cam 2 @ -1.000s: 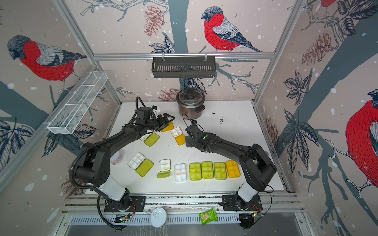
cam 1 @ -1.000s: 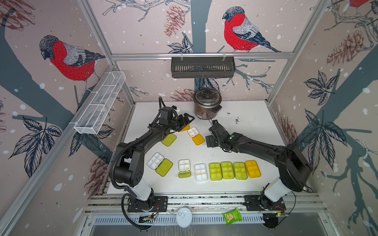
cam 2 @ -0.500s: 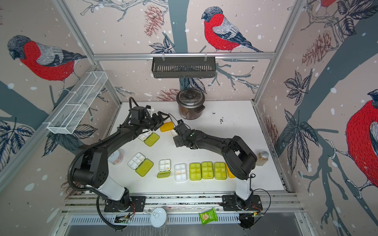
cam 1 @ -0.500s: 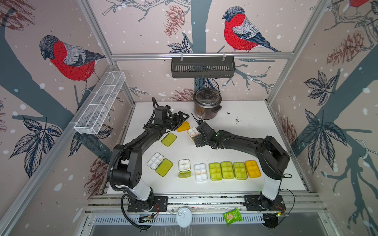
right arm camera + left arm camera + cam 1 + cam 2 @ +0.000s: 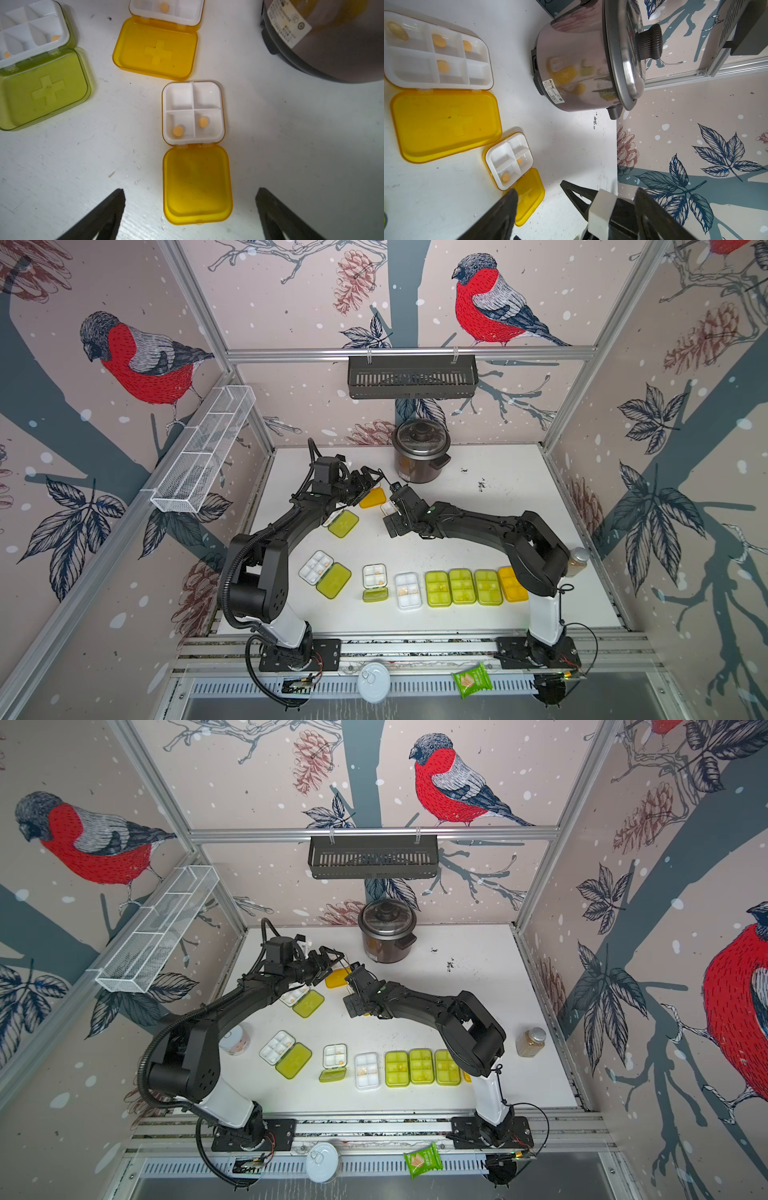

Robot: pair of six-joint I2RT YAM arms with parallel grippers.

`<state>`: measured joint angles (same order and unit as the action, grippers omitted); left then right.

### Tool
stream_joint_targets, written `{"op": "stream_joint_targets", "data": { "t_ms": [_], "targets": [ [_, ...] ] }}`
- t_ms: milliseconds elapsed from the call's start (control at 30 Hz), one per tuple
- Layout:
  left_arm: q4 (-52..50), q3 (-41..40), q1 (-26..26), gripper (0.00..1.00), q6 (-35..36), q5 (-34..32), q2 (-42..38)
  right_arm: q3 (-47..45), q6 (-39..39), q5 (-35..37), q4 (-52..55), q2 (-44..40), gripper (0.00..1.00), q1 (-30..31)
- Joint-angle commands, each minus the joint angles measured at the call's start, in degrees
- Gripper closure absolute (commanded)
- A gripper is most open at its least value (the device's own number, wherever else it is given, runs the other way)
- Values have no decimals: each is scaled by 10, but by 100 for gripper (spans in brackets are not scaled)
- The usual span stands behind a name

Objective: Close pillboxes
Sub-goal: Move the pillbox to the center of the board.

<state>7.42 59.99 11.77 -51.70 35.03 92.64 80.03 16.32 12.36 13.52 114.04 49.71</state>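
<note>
Pillboxes [image 5: 461, 587]: five look shut, rowed along bench [image 5: 519, 510] front edge. Five open: two front-left, three back-left near cooker [image 5: 420, 456]. Right gripper [image 5: 190, 192] spread, empty, over small orange-lidded box [image 5: 193, 112]. Left gripper [image 5: 576, 199] spread, empty.

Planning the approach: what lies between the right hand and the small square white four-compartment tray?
In the right wrist view, only the translucent orange lid hinged to that square white tray, open flat on the white table, before the right hand.
</note>
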Motion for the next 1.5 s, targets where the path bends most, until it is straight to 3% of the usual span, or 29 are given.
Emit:
{"op": "stream_joint_targets", "data": {
  "t_ms": [0, 400, 1033, 1467],
  "targets": [
    [33, -5, -2, 13, -14, 22, 3, 21, -17, -1, 13, 17, 0, -5],
    [40, -5, -2, 13, -19, 29, 0, 112, -97, -34, 56, 88, 0, -33],
    [42, -5, -2, 13, -18, 29, 2, 189, -78, -39, 57, 175, 1, -45],
    [44, -6, -2, 14, -19, 30, 2, 189, -61, -65, 50, 178, 21, -49]
  ]
}}
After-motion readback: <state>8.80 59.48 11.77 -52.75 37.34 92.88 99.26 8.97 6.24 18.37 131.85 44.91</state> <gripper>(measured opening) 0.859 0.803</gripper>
